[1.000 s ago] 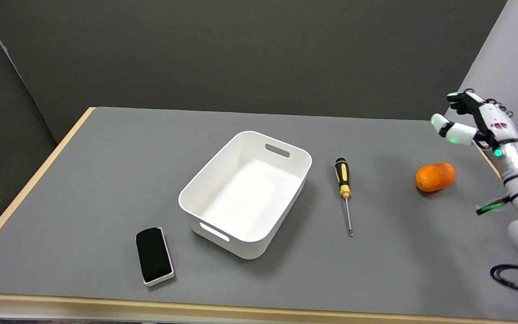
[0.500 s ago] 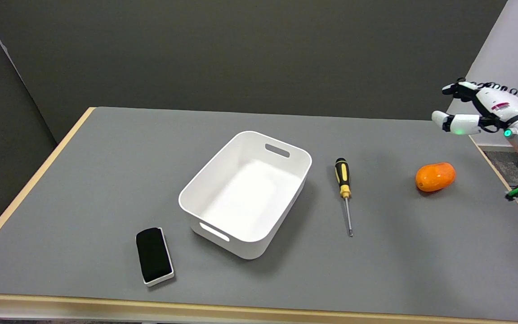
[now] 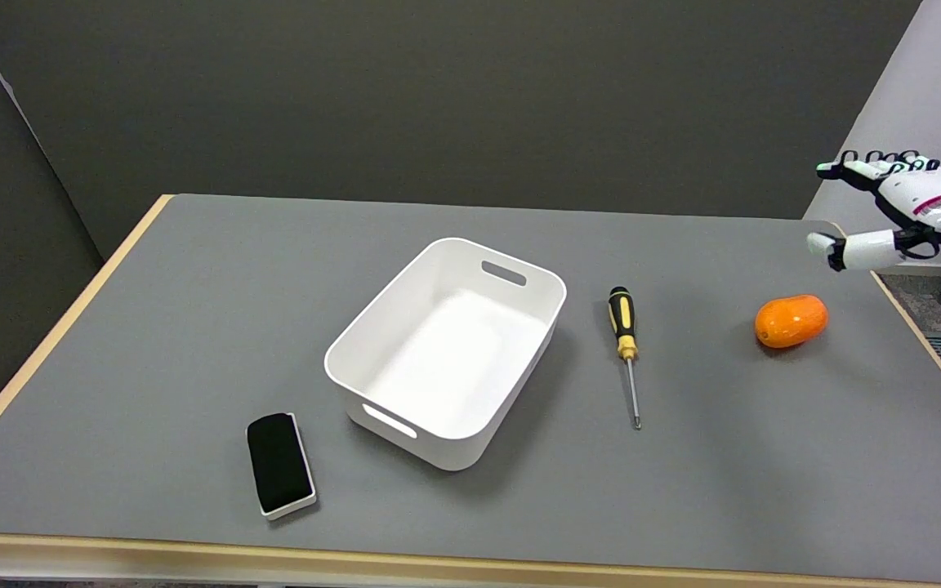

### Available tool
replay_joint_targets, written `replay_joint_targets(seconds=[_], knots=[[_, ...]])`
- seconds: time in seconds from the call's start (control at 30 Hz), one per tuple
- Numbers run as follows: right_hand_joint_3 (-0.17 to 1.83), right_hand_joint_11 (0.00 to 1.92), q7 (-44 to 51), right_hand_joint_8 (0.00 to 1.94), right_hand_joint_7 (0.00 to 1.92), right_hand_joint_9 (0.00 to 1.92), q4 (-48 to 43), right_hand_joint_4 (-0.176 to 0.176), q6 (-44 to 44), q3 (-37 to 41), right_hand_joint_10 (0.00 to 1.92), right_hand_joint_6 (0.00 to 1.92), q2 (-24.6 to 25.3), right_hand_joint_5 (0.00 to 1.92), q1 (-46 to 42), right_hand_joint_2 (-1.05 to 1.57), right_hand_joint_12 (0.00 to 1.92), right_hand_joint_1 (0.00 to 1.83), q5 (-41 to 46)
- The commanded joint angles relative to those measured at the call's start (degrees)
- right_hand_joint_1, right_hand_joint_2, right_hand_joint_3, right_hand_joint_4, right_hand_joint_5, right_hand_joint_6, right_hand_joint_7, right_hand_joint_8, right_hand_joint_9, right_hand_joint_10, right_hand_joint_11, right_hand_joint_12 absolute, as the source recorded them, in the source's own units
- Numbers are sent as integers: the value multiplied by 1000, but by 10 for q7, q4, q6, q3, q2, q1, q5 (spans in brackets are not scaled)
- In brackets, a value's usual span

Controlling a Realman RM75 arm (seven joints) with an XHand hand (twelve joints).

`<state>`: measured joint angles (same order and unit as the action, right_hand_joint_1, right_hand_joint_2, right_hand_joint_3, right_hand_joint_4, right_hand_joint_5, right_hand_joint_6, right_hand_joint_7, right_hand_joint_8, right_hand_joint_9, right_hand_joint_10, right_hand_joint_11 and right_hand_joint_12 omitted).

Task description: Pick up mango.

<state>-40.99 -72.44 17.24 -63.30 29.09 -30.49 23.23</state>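
1. The mango (image 3: 791, 321) lay on its side on the grey table (image 3: 193, 327), towards the right edge and about midway between near and far. It was orange, with nothing touching it.
2. The right hand (image 3: 899, 204) hung in the air at the far right, above the table's right edge. It sat beyond and to the right of the mango, apart from it.
3. Its fingers (image 3: 850, 170) were stretched out and spread, pointing left; the thumb (image 3: 850, 249) reached out separately below them. A wide gap lay between thumb and fingers, and nothing was held.
4. The thumb tip was the part nearest the mango, above its right end, without contact.
5. A screwdriver (image 3: 625, 343) with a black and yellow handle lay left of the mango, well apart from it, tip pointing near.
6. A white bin (image 3: 446, 347) stood at the table's middle, left of the screwdriver.
7. A black eraser (image 3: 279, 463) lay near-left of the bin.
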Motion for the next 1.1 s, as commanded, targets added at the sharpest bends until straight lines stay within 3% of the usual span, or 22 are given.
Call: replay_joint_targets(seconds=[0.03, 0.17, 0.37, 0.8, 1.1], knots=[[956, 9, -39, 188, 20, 35, -85, 81, -27, 83, 488, 158, -43, -1, -173, 471, 920, 314, -162], [941, -1, -116, 118, 0, 13, -93, 67, -38, 78, 402, 4, -45, -1, -178, 452, 893, 303, -254], [944, 4, -228, 44, -1, 8, -71, 66, -31, 54, 345, -1, -45, -1, -173, 449, 800, 312, -367], [864, -1, -239, -1, -1, -1, 10, 69, -31, -54, 97, -1, -57, -1, -117, 459, 541, 411, -372], [854, -1, -236, -1, -1, -1, 109, 68, 15, -191, -1, -1, -46, -1, 66, 461, 389, 467, -377]])
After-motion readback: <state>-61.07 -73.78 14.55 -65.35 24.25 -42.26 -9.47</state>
